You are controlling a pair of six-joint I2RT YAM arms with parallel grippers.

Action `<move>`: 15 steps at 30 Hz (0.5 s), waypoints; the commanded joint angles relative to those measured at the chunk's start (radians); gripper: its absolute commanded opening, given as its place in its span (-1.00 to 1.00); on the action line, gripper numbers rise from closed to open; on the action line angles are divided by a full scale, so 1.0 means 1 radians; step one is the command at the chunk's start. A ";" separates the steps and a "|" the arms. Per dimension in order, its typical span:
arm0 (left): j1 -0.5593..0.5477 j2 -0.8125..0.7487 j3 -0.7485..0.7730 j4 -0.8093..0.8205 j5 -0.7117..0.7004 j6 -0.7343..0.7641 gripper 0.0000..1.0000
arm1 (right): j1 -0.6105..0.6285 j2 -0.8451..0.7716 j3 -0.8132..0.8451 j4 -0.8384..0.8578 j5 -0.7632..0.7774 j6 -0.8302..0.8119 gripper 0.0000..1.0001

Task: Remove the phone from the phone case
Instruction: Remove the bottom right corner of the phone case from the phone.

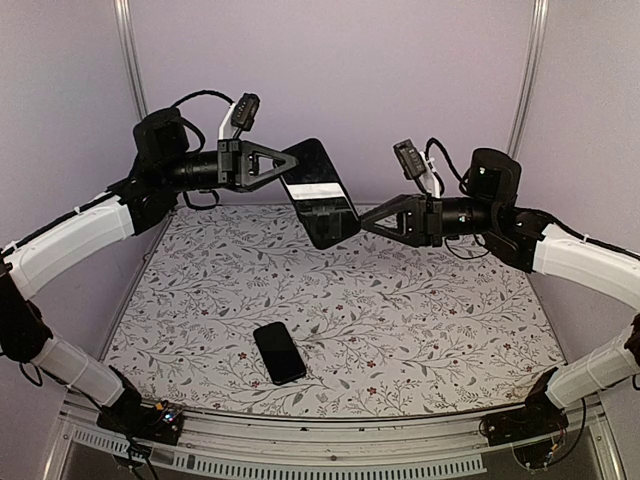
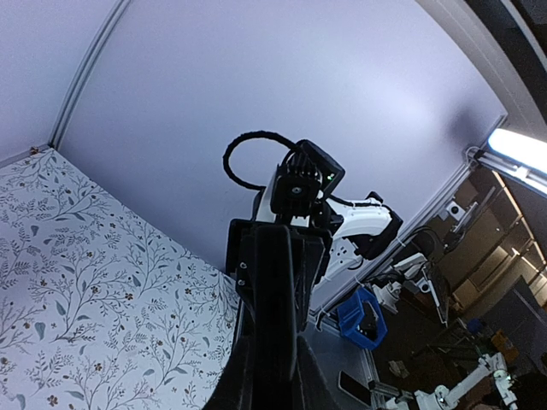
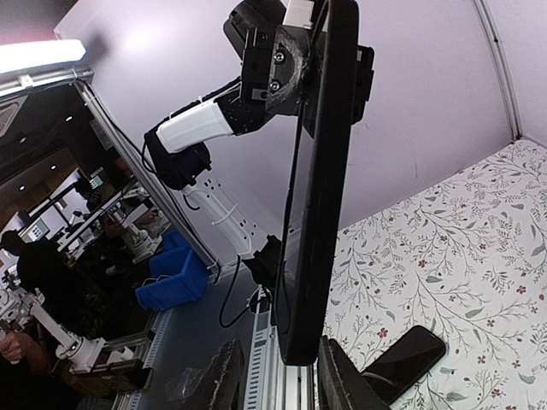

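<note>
My left gripper [image 1: 292,160] is shut on the upper end of a glossy black phone case [image 1: 320,195] and holds it tilted in the air above the back of the table. In the left wrist view the case [image 2: 278,290] stands edge-on between the closed fingers of that gripper [image 2: 272,376]. My right gripper [image 1: 368,226] is open at the case's lower end. In the right wrist view the case [image 3: 320,171] hangs between that gripper's [image 3: 278,376] spread fingers, close to one finger [image 3: 338,376]. A black phone [image 1: 279,352] lies flat on the table near the front, also seen in the right wrist view [image 3: 406,359].
The table [image 1: 420,320] carries a floral cloth. Purple walls and metal posts [image 1: 127,60] close off the back and sides. A blue bin [image 3: 175,278] stands outside the cell.
</note>
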 commanded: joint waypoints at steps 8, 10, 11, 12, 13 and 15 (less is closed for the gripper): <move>-0.012 -0.044 -0.019 0.093 0.011 -0.010 -1.00 | 0.012 0.032 0.034 0.044 -0.043 0.025 -0.57; -0.012 -0.047 -0.022 0.095 0.011 -0.010 -1.00 | 0.012 0.032 0.035 0.050 -0.045 0.028 -0.61; -0.013 -0.049 -0.024 0.095 0.012 -0.010 -1.00 | 0.011 0.032 0.033 0.053 -0.046 0.030 -0.64; -0.012 -0.049 -0.025 0.097 0.014 -0.010 -1.00 | 0.012 0.031 0.033 0.056 -0.047 0.032 -0.67; -0.013 -0.049 -0.026 0.097 0.014 -0.010 -1.00 | 0.011 0.030 0.033 0.060 -0.051 0.033 -0.71; -0.013 -0.050 -0.027 0.100 0.017 -0.011 -1.00 | 0.013 0.031 0.032 0.070 -0.059 0.041 -0.81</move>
